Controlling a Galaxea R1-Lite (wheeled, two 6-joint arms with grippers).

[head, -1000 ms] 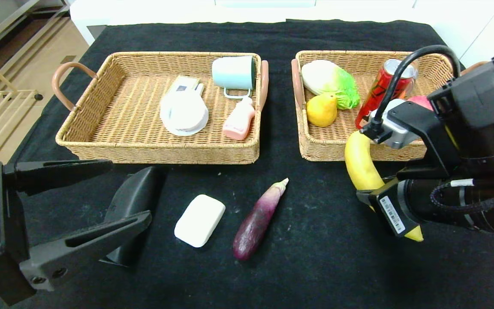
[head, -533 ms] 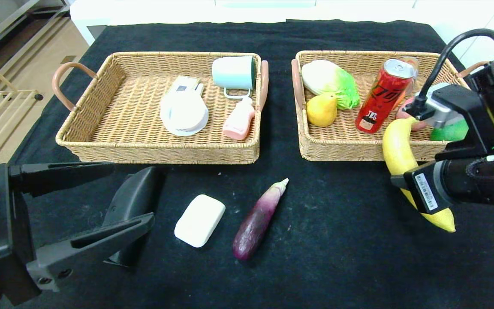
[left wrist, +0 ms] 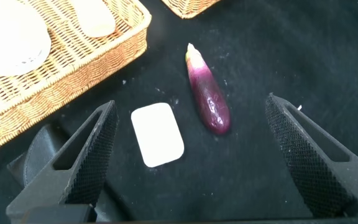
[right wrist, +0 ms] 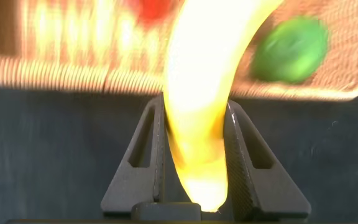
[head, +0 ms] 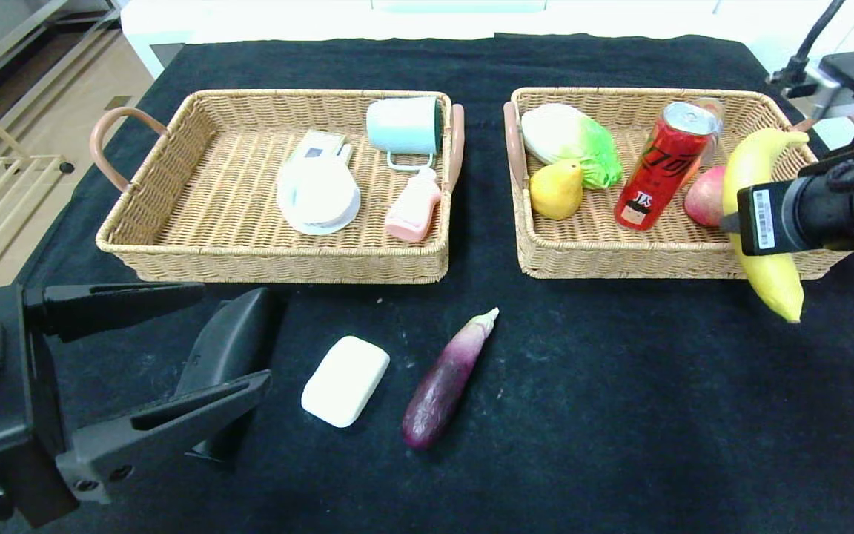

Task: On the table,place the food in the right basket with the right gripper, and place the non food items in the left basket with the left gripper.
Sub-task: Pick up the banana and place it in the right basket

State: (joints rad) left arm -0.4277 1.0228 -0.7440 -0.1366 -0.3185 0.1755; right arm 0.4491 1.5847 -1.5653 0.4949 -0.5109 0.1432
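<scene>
Two wicker baskets sit side by side at the far half of the black-clothed table [head: 560, 445]. Much of the left basket [head: 175, 222] is bare; it holds a white round item [head: 318, 196] lying over a partly hidden pale box, a tipped light-blue mug [head: 405, 126] and a pink bottle [head: 414, 208]. In the right basket [head: 597, 252] are a cabbage [head: 571, 142], a pear [head: 556, 190], a leaning red can [head: 663, 174] and an apple [head: 705, 196] half covered by the banana [head: 757, 193]. The right gripper [head: 757, 219], its arm cut off at the frame edge, holds that banana clamped between its fingers [right wrist: 244, 162] above the basket's near right corner; the right wrist view is blurred, with a green item [right wrist: 291, 50] I cannot identify. The left gripper [head: 153, 356] hangs low at the near left, fingers wide apart, hiding a black object [head: 230, 348] behind them. On the cloth between lie an eggplant [head: 445, 382] and, just beside it, a white soap bar [head: 345, 380].
</scene>
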